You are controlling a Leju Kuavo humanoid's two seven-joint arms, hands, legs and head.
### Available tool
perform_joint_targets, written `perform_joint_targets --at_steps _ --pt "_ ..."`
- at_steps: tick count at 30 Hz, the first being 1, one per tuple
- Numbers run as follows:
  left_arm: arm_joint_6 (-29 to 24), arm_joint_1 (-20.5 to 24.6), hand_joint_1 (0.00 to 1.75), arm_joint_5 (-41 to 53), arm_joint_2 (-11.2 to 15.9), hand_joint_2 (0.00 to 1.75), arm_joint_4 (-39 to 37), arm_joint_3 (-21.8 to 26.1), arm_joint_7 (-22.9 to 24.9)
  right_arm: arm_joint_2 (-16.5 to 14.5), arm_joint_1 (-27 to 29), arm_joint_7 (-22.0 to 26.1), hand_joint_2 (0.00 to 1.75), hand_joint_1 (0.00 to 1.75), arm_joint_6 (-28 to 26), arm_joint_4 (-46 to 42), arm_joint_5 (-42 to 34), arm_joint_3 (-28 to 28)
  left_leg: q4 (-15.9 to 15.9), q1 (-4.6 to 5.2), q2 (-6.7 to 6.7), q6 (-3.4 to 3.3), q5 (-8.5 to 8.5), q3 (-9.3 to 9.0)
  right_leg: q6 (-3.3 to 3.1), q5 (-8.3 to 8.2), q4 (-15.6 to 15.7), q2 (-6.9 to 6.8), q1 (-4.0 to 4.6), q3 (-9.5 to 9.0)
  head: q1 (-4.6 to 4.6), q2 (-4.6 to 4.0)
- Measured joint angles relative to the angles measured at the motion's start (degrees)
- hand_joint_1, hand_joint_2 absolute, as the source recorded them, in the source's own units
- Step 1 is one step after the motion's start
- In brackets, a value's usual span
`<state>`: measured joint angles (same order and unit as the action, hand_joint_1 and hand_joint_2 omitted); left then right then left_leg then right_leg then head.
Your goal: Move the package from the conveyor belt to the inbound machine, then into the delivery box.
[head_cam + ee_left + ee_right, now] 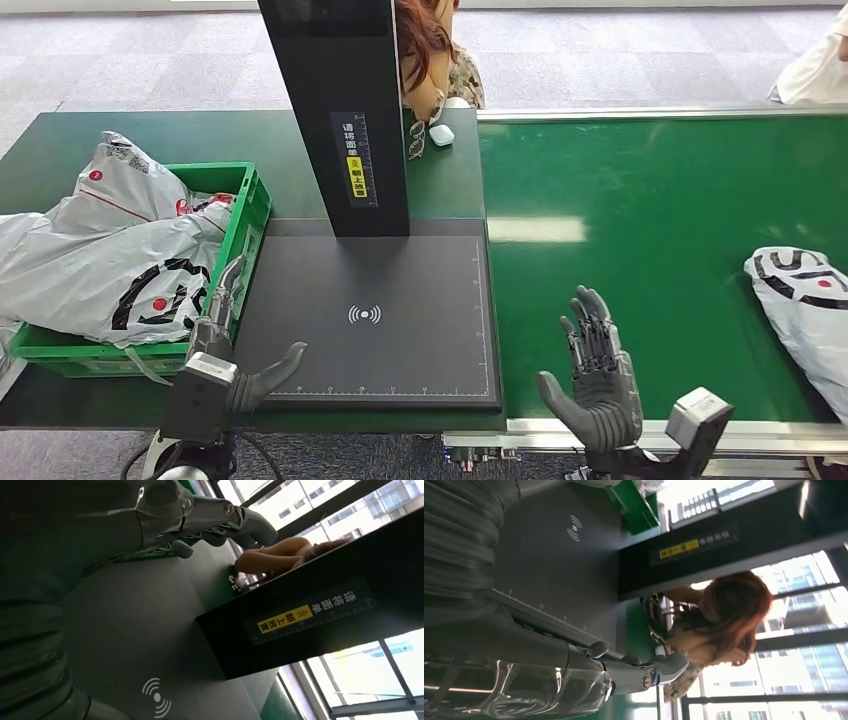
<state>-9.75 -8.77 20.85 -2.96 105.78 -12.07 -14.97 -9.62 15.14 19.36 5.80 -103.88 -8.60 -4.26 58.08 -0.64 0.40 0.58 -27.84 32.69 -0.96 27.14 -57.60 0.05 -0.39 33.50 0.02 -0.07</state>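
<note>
Package (805, 305) lies at the right end of the green conveyor belt (650, 230), well apart from the right hand (596, 375), which hovers empty, fingers spread, probably waiting. Left hand (235, 350) also empty and spread beside the inbound machine (380, 320) pad (bare, ready). Delivery box (245, 215) already holds bags.

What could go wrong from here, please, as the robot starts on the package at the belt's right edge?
1. The package lies partly out of the head view, well beyond the open right robot hand, so a long reach may grip only loose film.
2. The green crate is already heaped with grey mail bags; another could slide off.
</note>
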Motion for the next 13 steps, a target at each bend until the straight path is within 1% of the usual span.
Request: perform_joint_targets --at_steps 4,13 --pt "0.14 -0.90 0.00 4.08 -0.83 1.75 0.15 -0.50 1.20 0.77 -0.97 0.20 1.75 0.00 0.96 2.07 2.11 -2.40 0.00 -0.01 -0.03 0.00 0.00 0.00 -0.01 0.00 -0.01 -0.02 0.00 -0.01 -0.01 0.00" --pt "1.70 -3.04 0.00 5.66 -1.69 1.75 0.95 -0.46 1.68 1.38 -3.67 -0.10 1.75 0.00 2.28 4.31 3.55 -2.74 -0.01 -0.01 -0.05 0.00 0.00 0.00 -0.01 0.01 -0.01 -0.04 0.01 -0.01 0.00 0.00"
